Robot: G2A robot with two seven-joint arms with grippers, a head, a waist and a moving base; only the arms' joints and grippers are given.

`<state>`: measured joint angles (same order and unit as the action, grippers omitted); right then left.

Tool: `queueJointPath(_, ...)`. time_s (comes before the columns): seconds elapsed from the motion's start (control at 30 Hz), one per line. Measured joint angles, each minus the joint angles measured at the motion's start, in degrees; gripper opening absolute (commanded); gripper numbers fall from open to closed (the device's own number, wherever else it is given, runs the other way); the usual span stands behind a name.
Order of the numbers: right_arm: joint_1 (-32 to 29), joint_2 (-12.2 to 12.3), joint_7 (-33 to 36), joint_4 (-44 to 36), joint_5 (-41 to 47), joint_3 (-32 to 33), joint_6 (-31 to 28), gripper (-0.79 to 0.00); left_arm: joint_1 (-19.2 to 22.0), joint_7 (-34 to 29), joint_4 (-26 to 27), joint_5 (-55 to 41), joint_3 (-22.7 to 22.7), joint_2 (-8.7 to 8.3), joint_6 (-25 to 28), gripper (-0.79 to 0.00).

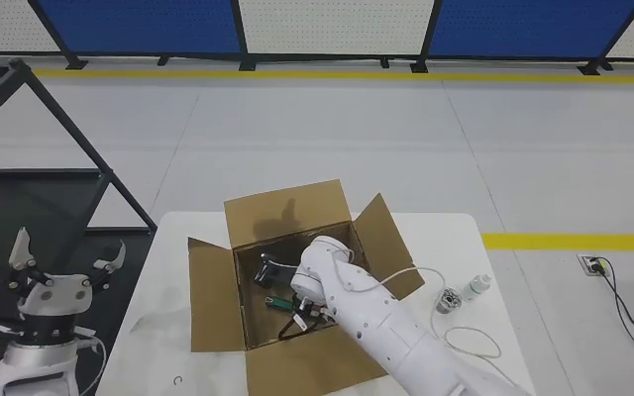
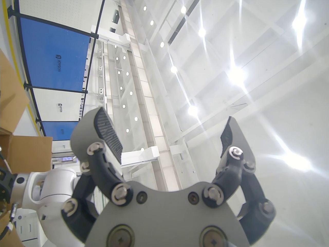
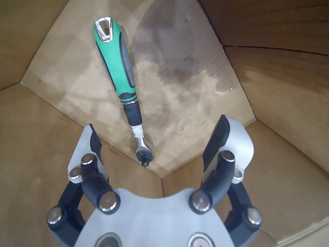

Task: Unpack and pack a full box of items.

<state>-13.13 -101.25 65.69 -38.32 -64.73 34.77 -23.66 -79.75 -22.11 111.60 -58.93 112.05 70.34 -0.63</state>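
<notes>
An open cardboard box (image 1: 287, 213) stands in the middle of the white table (image 1: 158, 337), all flaps folded out. On its floor lies a ratchet wrench (image 3: 115, 62) with a green and grey handle and a chrome head (image 3: 144, 152). My right arm is down inside the box, and my right gripper (image 3: 157, 129) hangs open just above the wrench head, touching nothing. The green handle (image 1: 280, 304) peeks out beside the wrist. My left gripper (image 1: 64, 259) sits off the table's left edge, pointing up at the ceiling, open (image 2: 165, 119) and holding nothing.
A small clear bottle (image 1: 479, 285) and a round metal item (image 1: 451, 299) lie on the table right of the box, by a loose white cable (image 1: 466, 339). A black frame (image 1: 59, 129) stands at the far left. The box walls (image 3: 282, 83) close in around my right gripper.
</notes>
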Motion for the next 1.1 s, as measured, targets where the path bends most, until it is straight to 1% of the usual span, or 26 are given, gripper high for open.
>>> queueJointPath(0.17,0.8,-0.95,-2.99,4.22,-0.49,-1.13,-3.64,0.0,-0.47,0.57,0.88,1.27,-1.5,0.07,0.51,0.0)
queueJointPath(0.37,1.54,-2.35,-6.01,8.1,-1.36,-2.55,-5.64,-0.006,-0.45,2.21,1.6,2.45,-3.17,0.2,1.33,0.0)
queueJointPath(0.4,1.58,-2.59,-6.41,8.6,-1.55,-2.8,-5.77,-0.148,-0.42,2.4,1.68,2.55,-3.36,0.21,1.41,0.0)
queueJointPath(0.43,1.59,-2.82,-6.79,9.09,-1.77,-3.07,-5.91,-0.219,-0.4,2.59,1.74,2.67,-3.53,0.23,1.5,0.0)
queueJointPath(0.47,1.6,-3.13,-7.29,9.76,-2.07,-3.41,-6.01,-0.317,-0.36,2.87,1.81,2.82,-3.75,0.25,1.64,0.0)
queueJointPath(0.5,1.62,-3.36,-7.68,10.26,-2.26,-3.62,-6.03,-0.385,-0.33,3.06,1.85,2.91,-3.91,0.26,1.74,0.0)
queueJointPath(0.63,1.83,-4.2,-9.26,12.38,-2.75,-4.21,-6.27,-0.413,-0.3,3.55,1.98,3.23,-4.57,0.32,2.13,0.0)
queueJointPath(0.73,2.09,-4.74,-10.0,13.8,-2.98,-4.47,-6.54,-0.449,-0.31,3.7,2.04,3.51,-4.99,0.36,2.38,0.0)
queueJointPath(0.8,2.25,-5.08,-10.29,14.67,-3.01,-4.56,-6.68,-0.456,-0.3,3.76,2.07,3.55,-5.15,0.37,2.48,0.0)
queueJointPath(0.97,2.59,-5.84,-10.78,16.07,-2.97,-4.77,-7.93,-0.437,-0.23,3.89,2.04,3.64,-5.29,0.39,2.57,0.0)
queueJointPath(1.1,2.81,-6.34,-11.07,17.11,-2.66,-4.76,-8.94,-0.453,-0.21,4.09,2.02,3.67,-5.36,0.41,2.69,0.0)
